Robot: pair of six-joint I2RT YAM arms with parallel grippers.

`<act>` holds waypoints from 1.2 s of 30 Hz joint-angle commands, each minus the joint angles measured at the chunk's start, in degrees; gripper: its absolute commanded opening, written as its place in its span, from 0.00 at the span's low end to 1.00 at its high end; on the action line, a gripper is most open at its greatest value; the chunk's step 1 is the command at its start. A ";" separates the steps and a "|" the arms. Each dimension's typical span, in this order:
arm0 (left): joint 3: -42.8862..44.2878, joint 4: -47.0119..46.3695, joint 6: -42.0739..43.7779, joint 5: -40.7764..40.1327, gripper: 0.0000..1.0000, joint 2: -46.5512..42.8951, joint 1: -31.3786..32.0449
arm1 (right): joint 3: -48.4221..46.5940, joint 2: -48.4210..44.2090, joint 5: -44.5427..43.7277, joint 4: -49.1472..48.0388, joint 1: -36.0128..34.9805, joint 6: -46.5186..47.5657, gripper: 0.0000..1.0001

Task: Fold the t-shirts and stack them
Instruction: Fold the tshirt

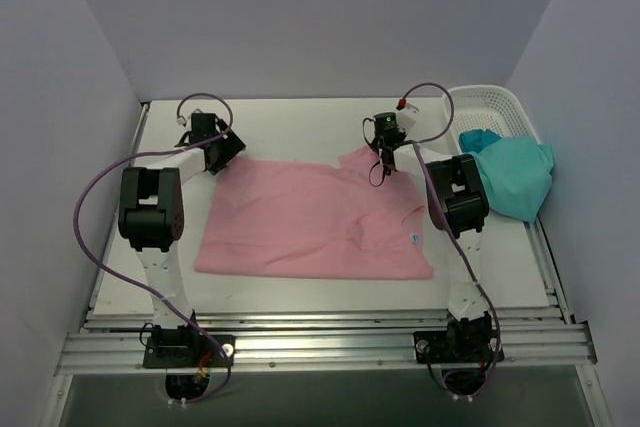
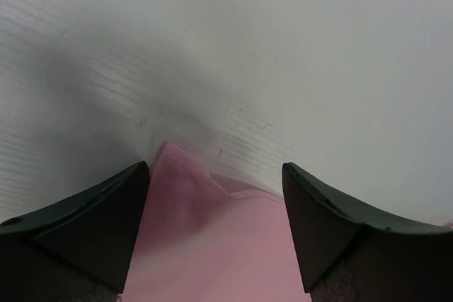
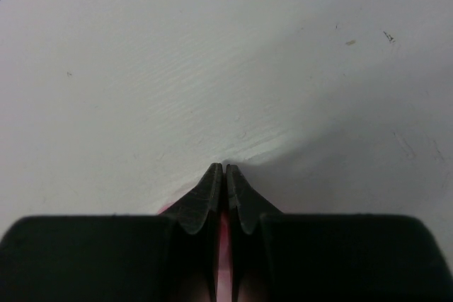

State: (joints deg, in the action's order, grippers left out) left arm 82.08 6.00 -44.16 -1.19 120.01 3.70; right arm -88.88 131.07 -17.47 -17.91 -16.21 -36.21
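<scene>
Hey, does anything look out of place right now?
The teal t-shirt hangs half out of the white basket, over its near rim. The pink t-shirt is rumpled at its far right, by the right gripper.

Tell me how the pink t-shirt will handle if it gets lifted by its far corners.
Probably floppy: the pink t-shirt lies flat with soft wrinkles, so it should drape and sag between grips. Likely light: the right gripper pinches only a thin sliver of it. It may slide rather than catch on the smooth table.
</scene>
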 commanded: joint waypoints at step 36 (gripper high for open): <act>0.54 2.79 3.38 -3.91 0.02 -6.09 0.43 | 8.19 -11.88 -2.39 7.10 -0.32 0.35 0.00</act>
State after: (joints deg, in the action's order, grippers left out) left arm 82.11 8.25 -42.35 -3.46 119.07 4.05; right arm -81.95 124.86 -17.65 -14.04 -16.19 -36.07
